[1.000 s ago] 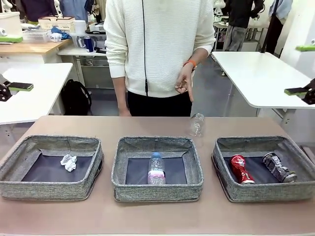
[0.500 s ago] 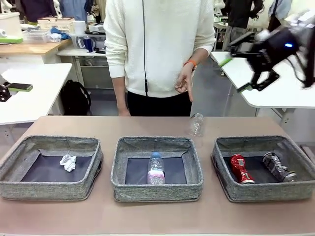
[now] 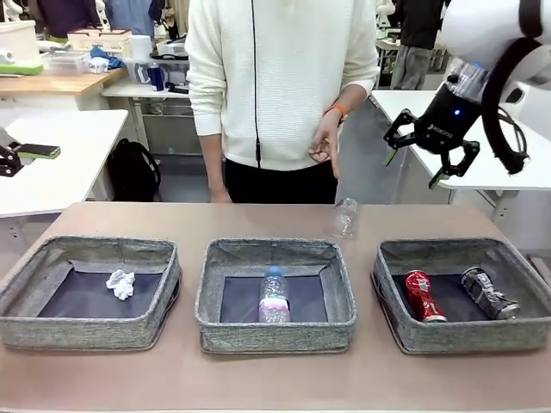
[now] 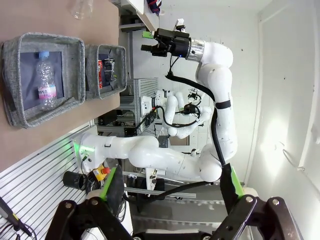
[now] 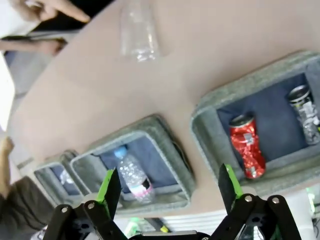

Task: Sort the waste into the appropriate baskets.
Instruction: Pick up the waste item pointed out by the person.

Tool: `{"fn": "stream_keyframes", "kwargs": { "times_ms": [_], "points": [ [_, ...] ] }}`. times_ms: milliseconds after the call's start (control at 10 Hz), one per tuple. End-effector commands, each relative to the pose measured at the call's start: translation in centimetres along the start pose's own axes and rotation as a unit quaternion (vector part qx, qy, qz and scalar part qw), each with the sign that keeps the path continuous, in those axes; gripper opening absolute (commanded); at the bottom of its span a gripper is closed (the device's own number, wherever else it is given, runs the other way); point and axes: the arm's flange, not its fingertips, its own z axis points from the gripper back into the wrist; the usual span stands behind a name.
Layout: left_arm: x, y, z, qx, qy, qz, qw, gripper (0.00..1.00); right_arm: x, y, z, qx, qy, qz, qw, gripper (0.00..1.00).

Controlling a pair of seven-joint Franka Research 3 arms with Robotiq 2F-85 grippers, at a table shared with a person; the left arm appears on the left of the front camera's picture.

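Clear crushed container point(image 3: 343, 218) stands near the table's point(image 3: 258, 383) far edge, outside the baskets point(image 3: 275, 295) — below and left of the right gripper point(image 3: 428, 157), the nearer one, jaws wide, empty; left gripper point(image 4: 170, 207) equally open, empty.

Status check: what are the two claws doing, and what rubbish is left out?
Right gripper open, high. Left gripper open, off to the side. Clear container loose on table. Nothing blocking it.

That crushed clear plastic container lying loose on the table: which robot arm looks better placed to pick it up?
Probably the right. Its open right gripper hangs above the far right of the table, near the crushed clear plastic container. The left gripper sits off beyond the table's left edge.
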Motion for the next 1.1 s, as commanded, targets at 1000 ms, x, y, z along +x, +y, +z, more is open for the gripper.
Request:
{"fn": "stream_keyframes", "kwargs": {
  "times_ms": [1000],
  "points": [
    [0.0, -0.2, -0.1, -0.009, 0.002, -0.010, 1.000, 1.00, 10.1, 8.2, -19.7, -0.054, -0.095, 0.057, 0.992, 1.00]
  ]
}}
